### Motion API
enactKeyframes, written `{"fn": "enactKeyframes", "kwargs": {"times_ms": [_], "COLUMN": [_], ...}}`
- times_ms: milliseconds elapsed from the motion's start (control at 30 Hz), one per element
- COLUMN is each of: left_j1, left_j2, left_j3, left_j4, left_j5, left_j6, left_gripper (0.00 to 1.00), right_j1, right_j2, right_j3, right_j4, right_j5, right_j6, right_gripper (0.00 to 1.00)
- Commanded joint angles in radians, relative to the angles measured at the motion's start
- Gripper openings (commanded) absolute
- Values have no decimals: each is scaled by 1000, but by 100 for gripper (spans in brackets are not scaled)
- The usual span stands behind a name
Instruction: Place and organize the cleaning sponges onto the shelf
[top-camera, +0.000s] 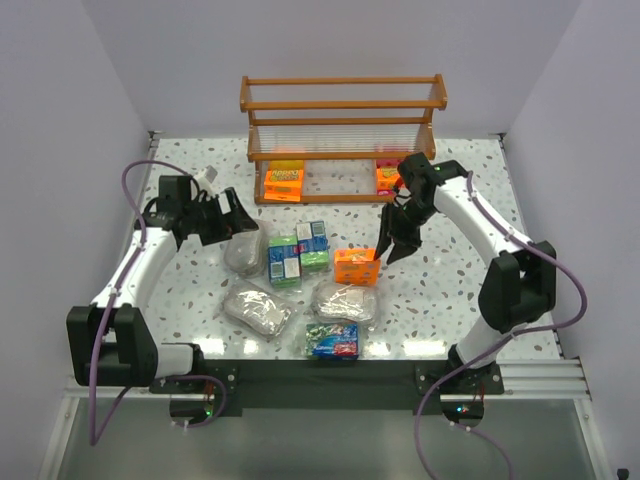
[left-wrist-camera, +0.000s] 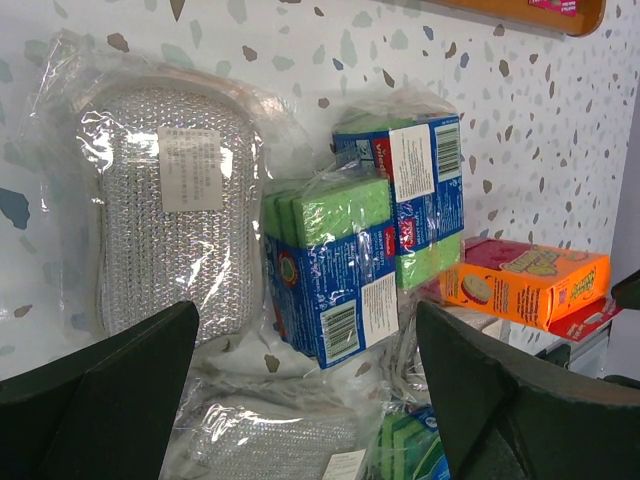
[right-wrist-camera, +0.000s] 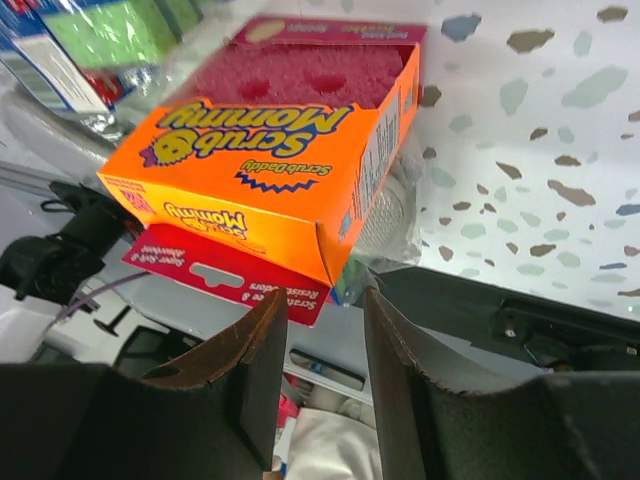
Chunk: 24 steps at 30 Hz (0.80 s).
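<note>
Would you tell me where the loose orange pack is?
Top view: the orange pack lies right of centre on the table, between the green-and-blue packs and the right gripper.

Bright, even light from above fills my workspace. The speckled tabletop (top-camera: 440, 290) looks pale, with soft, short shadows under my arms. In my left wrist view, clear wrap on the silvery sponge pack (left-wrist-camera: 165, 210) throws white glare. The fingers (right-wrist-camera: 240, 380) of my right end effector (right-wrist-camera: 322, 298) loom dark and slightly soft, while the orange box (right-wrist-camera: 270, 170) is sharp.
</note>
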Motion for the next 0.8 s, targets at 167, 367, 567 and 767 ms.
{"fn": "enactKeyframes", "kwargs": {"times_ms": [167,367,567,767], "left_j1": [-1,1,1,1], "left_j2": [25,35,36,36], "left_j3": [21,28,29,26], "left_j4": [60,65,65,70], "left_j5": [45,53,55,59], "left_j6": [13,11,13,13], "left_gripper": [95,95,95,95], "right_j1": [41,89,123,127], "right_j2": [-137,-165,-179,-216], "right_j3": [-113,-150,-209,-273], "right_j4": [-51,-47,-42,-76], "right_j5": [-1,3,26,128], "right_j6": [-52,-32,-26,-46], "right_gripper": [44,45,46,47]}}
